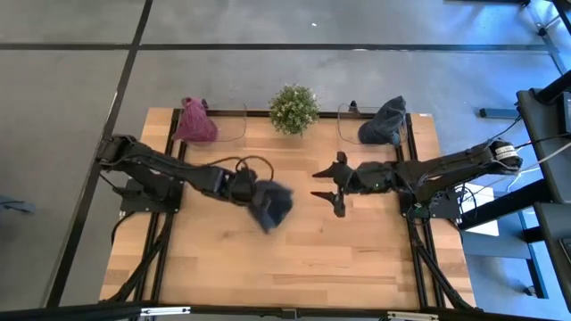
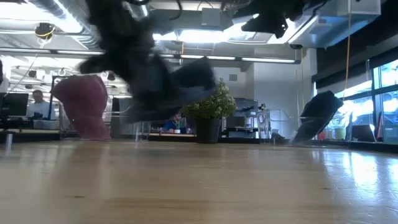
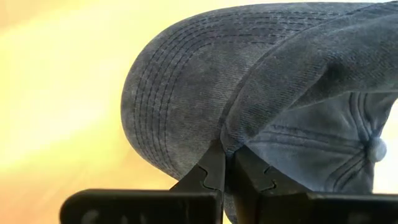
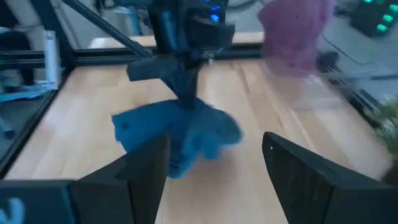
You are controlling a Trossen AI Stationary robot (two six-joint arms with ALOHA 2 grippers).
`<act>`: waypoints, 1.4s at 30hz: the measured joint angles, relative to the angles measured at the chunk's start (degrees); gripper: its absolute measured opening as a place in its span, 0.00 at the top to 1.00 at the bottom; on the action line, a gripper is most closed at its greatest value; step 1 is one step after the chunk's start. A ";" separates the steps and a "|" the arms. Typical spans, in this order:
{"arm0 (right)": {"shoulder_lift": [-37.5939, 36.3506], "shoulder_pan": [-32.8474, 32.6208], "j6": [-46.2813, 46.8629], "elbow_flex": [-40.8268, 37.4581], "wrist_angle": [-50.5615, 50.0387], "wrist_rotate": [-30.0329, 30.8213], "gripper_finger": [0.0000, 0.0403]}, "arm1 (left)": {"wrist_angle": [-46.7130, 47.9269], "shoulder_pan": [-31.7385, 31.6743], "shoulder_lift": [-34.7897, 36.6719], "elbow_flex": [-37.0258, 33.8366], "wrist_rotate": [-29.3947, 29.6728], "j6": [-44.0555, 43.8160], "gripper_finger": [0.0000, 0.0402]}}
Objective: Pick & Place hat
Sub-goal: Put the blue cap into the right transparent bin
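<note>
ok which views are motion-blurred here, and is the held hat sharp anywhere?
High view: the blue hat smears at the left gripper, arms crisp. Low view: hat and arm are a dark streak against bright ceiling lights. Right wrist view: blurred beyond the open right gripper. Left wrist view: hat stitching sharp, table beyond washed out.

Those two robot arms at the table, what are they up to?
The left tool is shut on a blue cap and holds it above the wooden table. The right tool waits open, facing it near the middle. A pink hat and a dark hat sit on clear stands at the back, either side of a small plant.
</note>
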State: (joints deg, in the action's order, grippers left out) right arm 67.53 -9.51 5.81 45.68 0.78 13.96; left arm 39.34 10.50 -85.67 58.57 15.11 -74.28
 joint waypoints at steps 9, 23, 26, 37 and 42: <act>5.60 -7.28 11.72 -0.88 -3.63 6.97 0.37 | -22.13 -6.46 -9.33 0.07 0.18 5.55 0.99; 18.75 -9.86 22.42 -1.01 -7.26 7.51 0.37 | -38.59 -9.15 -21.06 0.22 -7.08 6.19 0.96; 21.50 -9.85 23.60 -0.98 -7.26 7.50 0.37 | -38.58 -9.22 -20.27 0.13 -5.85 7.68 0.95; 30.66 -9.77 27.28 -0.98 -8.37 7.49 0.37 | -39.22 -9.26 -19.87 0.11 -5.83 8.55 0.96; 32.40 -9.20 29.99 -0.78 -8.82 8.52 0.37 | -39.20 -9.26 -19.83 0.11 -6.30 8.15 0.96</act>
State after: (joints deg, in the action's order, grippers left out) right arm 99.93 -18.71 35.81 44.91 -8.03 22.48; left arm 0.14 1.23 -105.50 58.67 8.81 -66.13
